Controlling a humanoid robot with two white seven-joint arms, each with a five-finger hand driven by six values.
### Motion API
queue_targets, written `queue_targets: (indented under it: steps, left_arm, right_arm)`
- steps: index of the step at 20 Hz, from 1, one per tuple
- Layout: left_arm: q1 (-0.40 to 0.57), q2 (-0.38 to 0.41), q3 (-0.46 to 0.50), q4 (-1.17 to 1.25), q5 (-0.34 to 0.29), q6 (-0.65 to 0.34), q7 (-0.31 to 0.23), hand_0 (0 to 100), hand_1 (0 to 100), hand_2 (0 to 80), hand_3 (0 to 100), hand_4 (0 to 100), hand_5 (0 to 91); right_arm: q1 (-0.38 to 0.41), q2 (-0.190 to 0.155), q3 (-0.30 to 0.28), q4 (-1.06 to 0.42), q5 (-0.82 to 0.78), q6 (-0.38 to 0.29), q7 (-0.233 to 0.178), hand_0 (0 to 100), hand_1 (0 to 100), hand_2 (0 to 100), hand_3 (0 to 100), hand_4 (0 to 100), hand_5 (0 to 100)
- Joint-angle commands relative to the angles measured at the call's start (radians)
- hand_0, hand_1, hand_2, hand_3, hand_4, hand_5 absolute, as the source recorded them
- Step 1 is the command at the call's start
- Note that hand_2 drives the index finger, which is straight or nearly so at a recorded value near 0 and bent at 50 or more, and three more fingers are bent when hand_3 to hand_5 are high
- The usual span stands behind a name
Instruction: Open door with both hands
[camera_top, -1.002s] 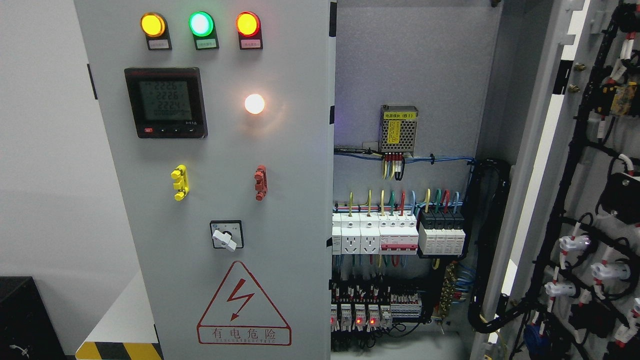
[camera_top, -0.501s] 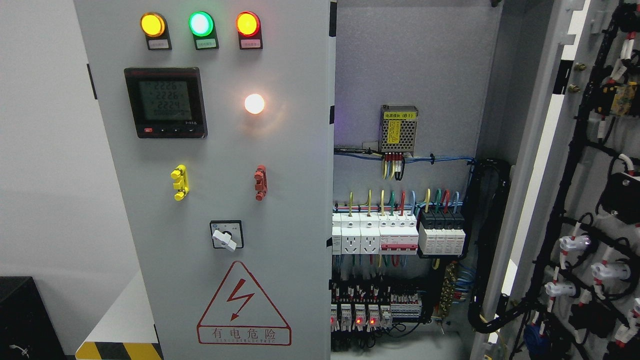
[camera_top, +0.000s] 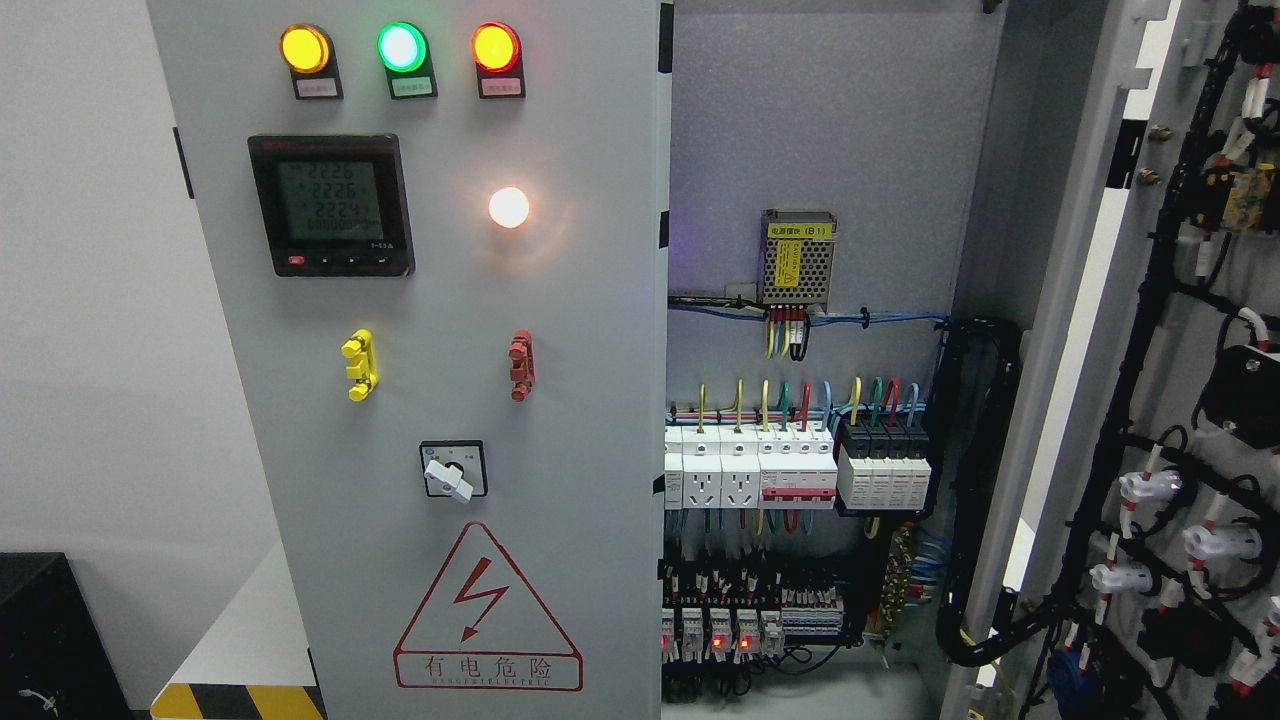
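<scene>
**At the cabinet front: right door wide open, left door not yet swung, no robot hand in sight**

In front of me stands the electrical cabinet, and from the head camera I judge the job roughly half done. The right door (camera_top: 1190, 380) is swung far out to the right, so that I see its inner face with black cable looms and the backs of the panel fittings. Through the opening the cabinet interior (camera_top: 830, 150) is exposed: a small power supply module (camera_top: 797, 258) high on the back plate, a row of circuit breakers (camera_top: 795, 468) below it, and lower terminal blocks with small red lights.

The left door (camera_top: 450, 420) faces me flat and appears closed, or very nearly so; I cannot tell from this angle whether its latch is free. It carries three indicator lamps (camera_top: 400, 48) across the top, a digital meter (camera_top: 330, 205), a lit white lamp (camera_top: 509, 207), a yellow handle (camera_top: 358, 365), a red handle (camera_top: 521, 365), a rotary switch (camera_top: 452, 470) and a red warning triangle.

Neither robot hand is in the picture, so I cannot say whether either is released, clenched or grasping anything.

What I reckon is left: bring a robot hand up to the left door, near its right edge, and swing it leftward, unless the task meant only the right door.
</scene>
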Motion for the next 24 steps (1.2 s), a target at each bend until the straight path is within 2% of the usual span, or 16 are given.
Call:
queue_targets:
  steps: [1, 3, 7, 11, 18, 21, 24]
  left_arm:
    - [-0.008, 0.005, 0.0, -0.004, 0.001, -0.002, 0.005, 0, 0, 0.0, 0, 0, 0.0]
    - [-0.01, 0.008, 0.0, -0.005, 0.001, -0.002, 0.005, 0, 0, 0.0, 0, 0, 0.0]
    - [-0.011, 0.008, 0.0, -0.007, 0.001, -0.004, 0.005, 0, 0, 0.0, 0, 0, 0.0]
    - [-0.011, 0.005, 0.002, -0.007, 0.004, -0.004, 0.005, 0, 0, 0.0, 0, 0, 0.0]
    - [-0.01, 0.005, 0.002, -0.007, 0.004, -0.004, 0.005, 0, 0, 0.0, 0, 0, 0.0]
    - [-0.011, 0.007, 0.0, -0.007, 0.004, -0.004, 0.005, 0, 0, 0.0, 0, 0, 0.0]
    - [-0.011, 0.008, 0.0, -0.008, 0.001, -0.004, 0.003, 0, 0, 0.0, 0, 0, 0.0]
  right_arm:
    - [-0.126, 0.105, -0.009, -0.024, -0.025, 0.094, 0.0, 0, 0, 0, 0, 0, 0]
    - [-0.166, 0.107, -0.009, -0.024, -0.026, 0.123, 0.0, 0, 0, 0, 0, 0, 0]
    - [-0.258, 0.125, -0.013, -0.017, -0.028, 0.137, 0.0, 0, 0, 0, 0, 0, 0]
    - [-0.342, 0.128, -0.017, 0.006, -0.029, 0.233, 0.0, 0, 0, 0, 0, 0, 0]
    - [-0.453, 0.13, -0.003, 0.074, -0.029, 0.256, 0.0, 0, 0, 0, 0, 0, 0]
    - [-0.509, 0.153, -0.001, 0.086, -0.029, 0.328, 0.0, 0, 0, 0, 0, 0, 0]
    - [-0.56, 0.162, -0.001, 0.135, -0.029, 0.345, 0.0, 0, 0, 0, 0, 0, 0]
